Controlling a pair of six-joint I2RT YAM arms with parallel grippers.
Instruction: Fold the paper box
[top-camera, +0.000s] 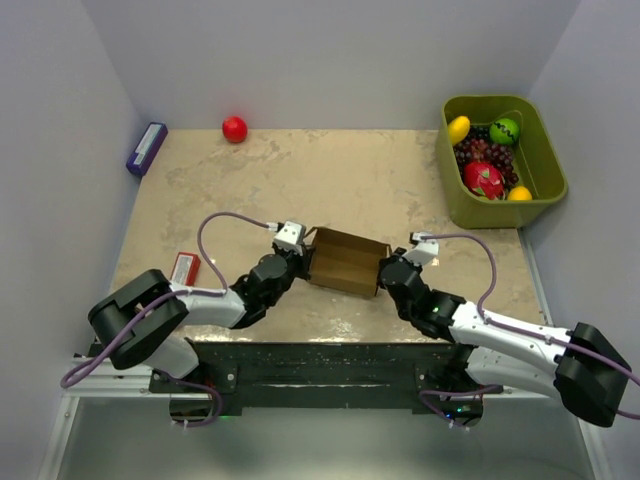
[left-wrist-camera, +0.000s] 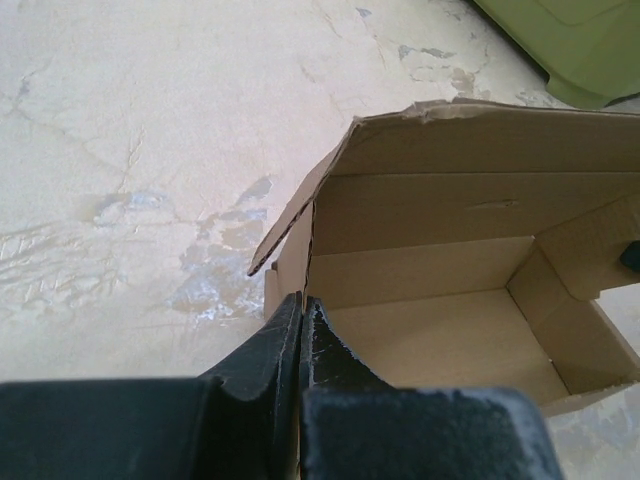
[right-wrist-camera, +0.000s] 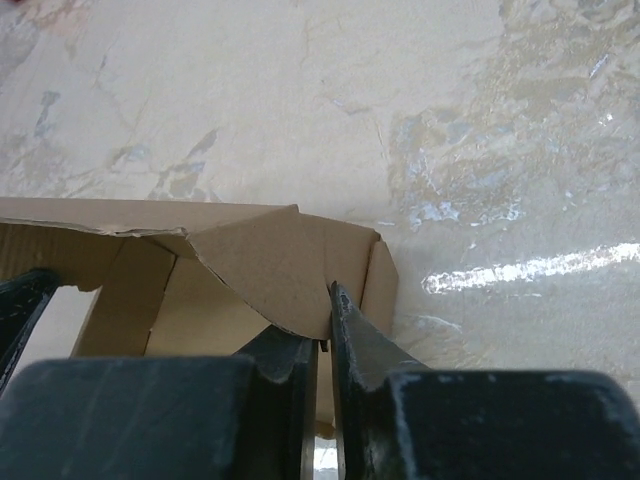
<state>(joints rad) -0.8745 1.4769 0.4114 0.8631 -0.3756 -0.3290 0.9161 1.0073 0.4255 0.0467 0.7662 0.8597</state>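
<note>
brown cardboard sits at the middle of your top view: the paper box (top-camera: 347, 262), half formed and open on top, lies on the beige stone-patterned table (top-camera: 400, 180), its long side running from left to slightly lower right. your left gripper (top-camera: 303, 262) is at the box's left end. in the left wrist view its fingers (left-wrist-camera: 260, 350) are pressed together on the end wall, with a strip of cardboard showing between them, so you are pinching the box there. your right gripper (top-camera: 383, 272) is at the right end. in the right wrist view its fingers (right-wrist-camera: 365, 340) stand a thin slit apart at the lower edge of the folded-in end flap; you cannot tell whether they squeeze the cardboard or only flank it. at the upper right of the top view a green bin (top-camera: 480, 212) holds fruit. a red ball (top-camera: 234, 128) lies at the table's far edge, a purple box (top-camera: 146, 148) at the upper left, and a flat red box (top-camera: 185, 268) at the left, beside your left arm.
</note>
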